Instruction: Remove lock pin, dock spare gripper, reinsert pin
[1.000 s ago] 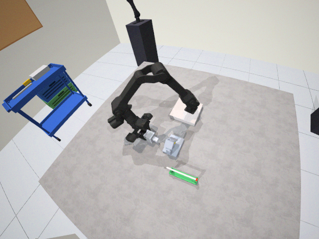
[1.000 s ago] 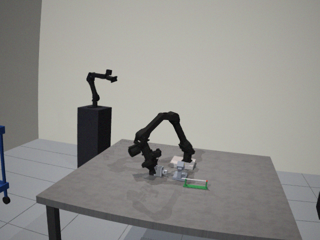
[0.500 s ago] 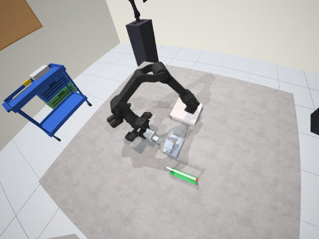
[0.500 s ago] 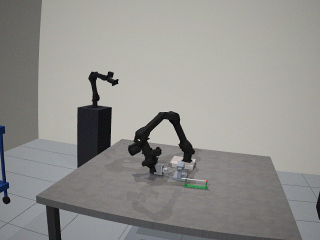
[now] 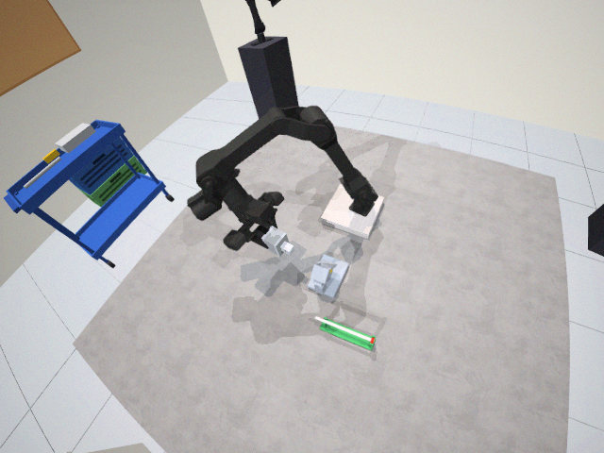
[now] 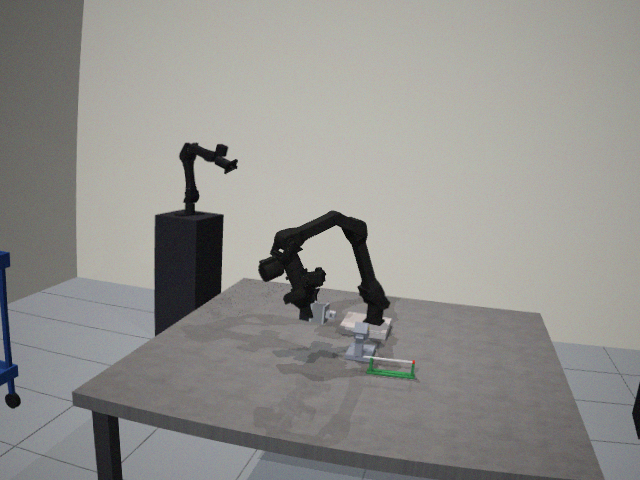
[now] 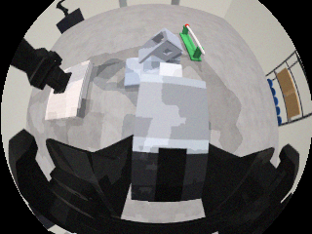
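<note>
My gripper [image 5: 263, 236] [image 6: 307, 312] [image 7: 166, 138] is shut on the spare gripper and holds it above the table. The spare gripper [image 5: 275, 241] [image 6: 319, 313] [image 7: 171, 109] has a pale grey body, a black lower part in the wrist view, and a small white spigot [image 5: 288, 247] [image 6: 331, 314] [image 7: 171, 69] pointing toward the mount. The blue-grey mount [image 5: 320, 276] [image 6: 360, 330] [image 7: 163, 44] stands apart from it, its tilted socket showing a square opening. The white lock pin [image 5: 345, 329] [image 6: 391, 360] [image 7: 196, 41], red at one end, lies across a green rack [image 5: 343, 335] [image 6: 391, 373] [image 7: 188, 47], out of the socket.
The arm's base stands on a pale slab [image 5: 341, 214] [image 6: 351, 321] [image 7: 63, 103] behind the mount. The green rack is beyond the mount from my gripper. A blue cart [image 5: 73, 165] and a dark pedestal [image 5: 268, 73] [image 6: 188, 268] with another arm stand off the table.
</note>
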